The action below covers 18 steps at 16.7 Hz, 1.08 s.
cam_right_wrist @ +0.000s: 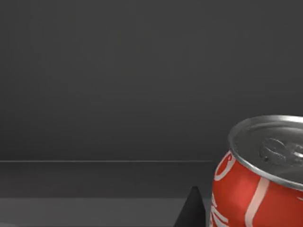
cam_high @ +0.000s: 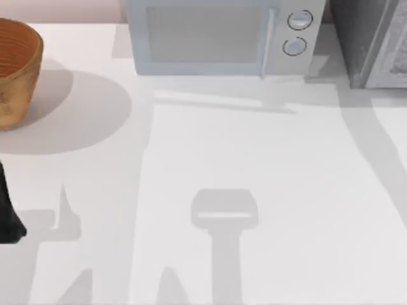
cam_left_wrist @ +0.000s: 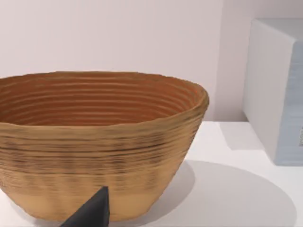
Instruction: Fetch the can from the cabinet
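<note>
A red can (cam_right_wrist: 246, 194) with white lettering and a silver lid stands inside the dark cabinet (cam_right_wrist: 118, 85) in the right wrist view. It is very close to the camera. A dark tip of my right gripper (cam_right_wrist: 191, 210) shows right beside the can's side; I cannot tell whether it touches. From above, the grey cabinet (cam_high: 372, 41) stands at the table's far right corner. My left arm (cam_high: 7, 216) sits at the table's left edge, and a dark tip of the left gripper (cam_left_wrist: 92, 213) shows in front of a wicker basket.
A woven wicker basket (cam_high: 16, 70) stands at the far left of the table. A pale microwave (cam_high: 219, 35) with two round knobs sits at the back centre, beside the cabinet. The white tabletop (cam_high: 254, 165) spreads in front of them.
</note>
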Tool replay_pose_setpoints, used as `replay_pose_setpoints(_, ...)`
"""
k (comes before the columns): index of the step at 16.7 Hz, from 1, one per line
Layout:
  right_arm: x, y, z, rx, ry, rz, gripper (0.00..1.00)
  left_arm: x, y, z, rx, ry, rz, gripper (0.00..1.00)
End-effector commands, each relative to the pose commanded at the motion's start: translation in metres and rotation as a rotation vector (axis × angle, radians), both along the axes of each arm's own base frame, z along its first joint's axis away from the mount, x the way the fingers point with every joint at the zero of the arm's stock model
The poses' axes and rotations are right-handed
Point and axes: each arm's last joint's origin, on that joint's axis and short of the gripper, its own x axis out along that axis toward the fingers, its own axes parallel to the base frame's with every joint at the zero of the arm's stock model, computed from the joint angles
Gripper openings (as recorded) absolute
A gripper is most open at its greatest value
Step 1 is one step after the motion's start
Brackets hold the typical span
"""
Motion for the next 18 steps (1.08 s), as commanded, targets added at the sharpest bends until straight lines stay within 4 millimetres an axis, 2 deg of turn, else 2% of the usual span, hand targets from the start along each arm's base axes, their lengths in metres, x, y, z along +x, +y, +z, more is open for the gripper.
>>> replay_pose_setpoints(7,-0.005,-0.002,0.001,0.004,-0.007,-0.004,0.0,0.0,0.0,0.0,0.0,0.0,0.0,1.0)
replay_pose_setpoints(11,-0.024,-0.013,-0.011,0.007,-0.021,-0.01,0.0,0.0,0.0,0.0,0.0,0.0,0.0,1.0)
replay_pose_setpoints(14,-0.043,-0.022,-0.042,0.002,0.002,-0.008,0.0,0.0,0.0,0.0,0.0,0.0,0.0,1.0)
replay_pose_setpoints(16,-0.058,-0.029,-0.075,-0.002,0.025,-0.006,0.0,0.0,0.0,0.0,0.0,0.0,0.0,1.0)
replay_pose_setpoints(18,-0.074,-0.037,-0.116,-0.005,0.049,-0.003,0.0,0.0,0.0,0.0,0.0,0.0,0.0,1.0)
